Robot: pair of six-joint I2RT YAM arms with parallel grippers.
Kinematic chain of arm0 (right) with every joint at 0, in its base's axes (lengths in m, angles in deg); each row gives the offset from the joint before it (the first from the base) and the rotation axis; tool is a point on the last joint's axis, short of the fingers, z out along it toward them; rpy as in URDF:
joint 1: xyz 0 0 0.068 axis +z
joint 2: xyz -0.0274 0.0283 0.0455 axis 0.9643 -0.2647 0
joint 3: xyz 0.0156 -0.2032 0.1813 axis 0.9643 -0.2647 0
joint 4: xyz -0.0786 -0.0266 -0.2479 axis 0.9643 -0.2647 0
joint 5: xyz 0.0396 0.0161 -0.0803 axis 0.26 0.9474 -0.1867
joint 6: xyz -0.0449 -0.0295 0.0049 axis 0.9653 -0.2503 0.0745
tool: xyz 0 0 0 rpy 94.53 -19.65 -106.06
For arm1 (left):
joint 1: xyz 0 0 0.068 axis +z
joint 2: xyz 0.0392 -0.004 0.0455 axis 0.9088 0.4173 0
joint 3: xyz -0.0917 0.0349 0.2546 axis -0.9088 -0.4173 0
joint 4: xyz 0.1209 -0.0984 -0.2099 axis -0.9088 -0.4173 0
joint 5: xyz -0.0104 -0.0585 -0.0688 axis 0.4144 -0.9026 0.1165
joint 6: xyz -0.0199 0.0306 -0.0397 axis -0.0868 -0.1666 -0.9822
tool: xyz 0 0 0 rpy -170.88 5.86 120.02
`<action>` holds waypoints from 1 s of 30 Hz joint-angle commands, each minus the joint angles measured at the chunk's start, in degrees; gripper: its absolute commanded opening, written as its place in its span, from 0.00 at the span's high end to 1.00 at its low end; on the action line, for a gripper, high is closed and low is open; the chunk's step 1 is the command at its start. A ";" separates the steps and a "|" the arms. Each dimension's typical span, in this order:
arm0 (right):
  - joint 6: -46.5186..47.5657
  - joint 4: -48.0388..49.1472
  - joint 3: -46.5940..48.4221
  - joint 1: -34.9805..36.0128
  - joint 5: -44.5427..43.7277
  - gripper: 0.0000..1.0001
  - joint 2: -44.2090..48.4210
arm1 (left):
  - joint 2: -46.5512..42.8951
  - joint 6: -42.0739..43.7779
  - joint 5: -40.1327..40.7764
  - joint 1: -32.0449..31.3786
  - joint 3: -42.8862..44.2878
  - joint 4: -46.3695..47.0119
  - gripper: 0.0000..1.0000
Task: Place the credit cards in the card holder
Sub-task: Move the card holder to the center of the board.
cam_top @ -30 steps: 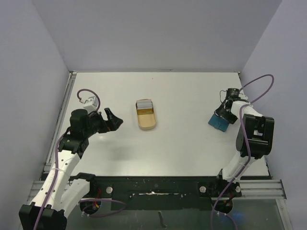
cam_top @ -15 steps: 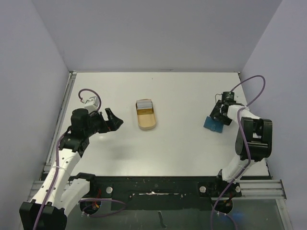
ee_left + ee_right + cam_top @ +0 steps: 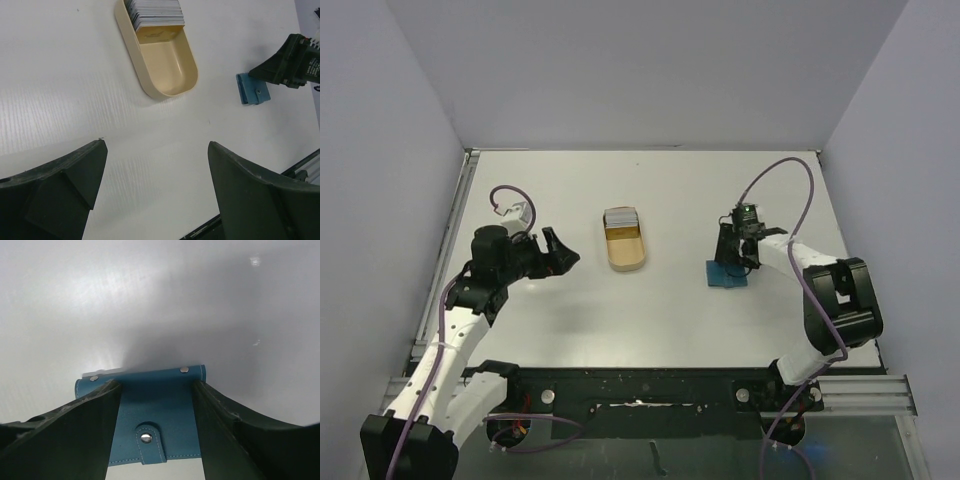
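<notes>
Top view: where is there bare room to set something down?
Bare: the far strip of table beyond the tray, and the near stretch between tray and arm bases. Crowded: by the card holder, clamped in the right fingers.

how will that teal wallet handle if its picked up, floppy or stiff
Probably soft and a bit floppy: the card holder looks like stitched leatherette with a snap tab. Likely light, being small. Its tab looks snapped, so it should stay folded in the right claw, whose fingers straddle it.
</notes>
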 commanded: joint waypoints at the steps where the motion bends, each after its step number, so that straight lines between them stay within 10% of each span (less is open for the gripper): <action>1: -1.77 -2.73 -2.09 9.69 5.84 0.42 -0.82 | 0.13 0.65 -1.19 -3.02 0.57 1.99 0.18; 15: 0.80 -8.41 7.13 31.51 2.61 0.42 -2.08 | -0.97 -8.79 -1.69 -5.35 1.01 5.99 0.15; 30: -2.10 -14.33 6.18 38.19 -0.75 0.55 4.81 | -0.17 -13.17 -4.15 -5.67 -0.62 5.32 0.16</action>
